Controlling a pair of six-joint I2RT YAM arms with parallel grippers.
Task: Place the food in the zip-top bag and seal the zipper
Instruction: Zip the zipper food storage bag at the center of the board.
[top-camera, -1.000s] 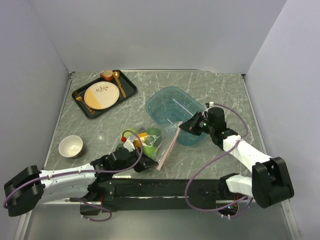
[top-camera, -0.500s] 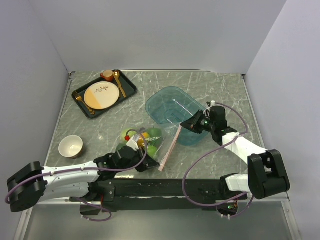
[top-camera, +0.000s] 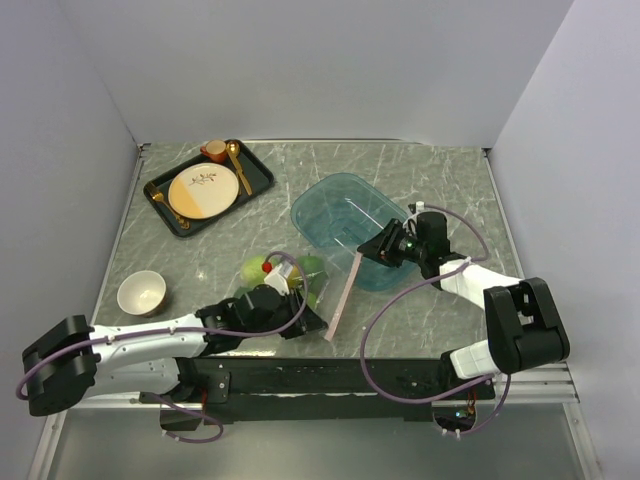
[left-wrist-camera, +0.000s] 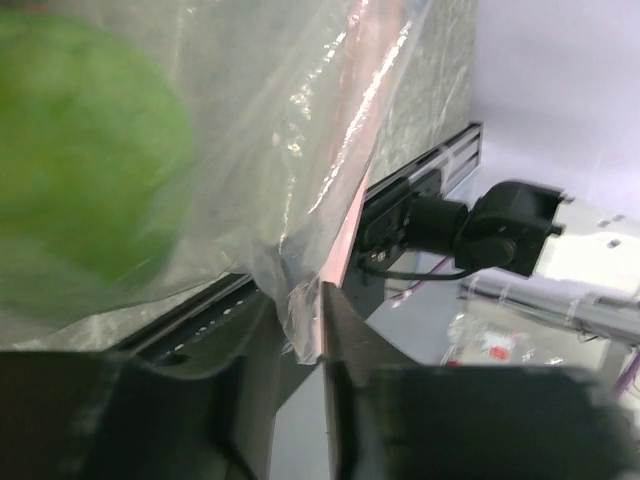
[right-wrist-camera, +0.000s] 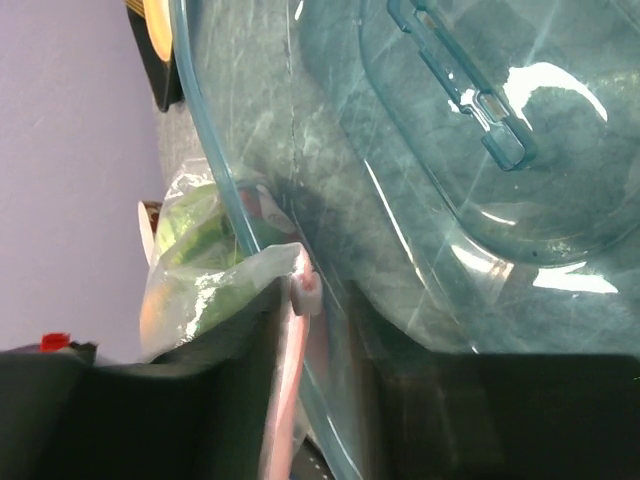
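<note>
Farthest left in the work, our left gripper (top-camera: 312, 322) lies low over the tabletop (top-camera: 440, 170). Its fingers (left-wrist-camera: 352, 390) are slightly open around the near end of the zipper (top-camera: 344, 295), at the corner of the zip-top bag (top-camera: 318, 300). The bag rests on the tabletop near the arm bases. The food (top-camera: 310, 267) we can see is bunched inside it, on the left of the pink strip. We cannot tell whether any part of the mouth is already pressed together.

The strip runs from that corner away and slightly right to our right gripper (top-camera: 368, 252). There the fingers (right-wrist-camera: 250, 400) are parted around its far end, hard against the near rim of the teal tub (top-camera: 335, 215).

We judge the step in hand to be sealing, with a gripper at each end of the strip. To do it well, we should:

- Hold one end as the anchor and put only light tension on the strip, enough to lay it straight. The film is thin and could slip out or tear.
- Draw the far end clear of the tub rim first, so nothing snags.
- Run the other fingers along the strip, loosened just enough to slide while pressing both tracks together.
- Watch the green pieces bulging close to the mouth. If one crowds the strip, the tracks will not mate there.
</note>
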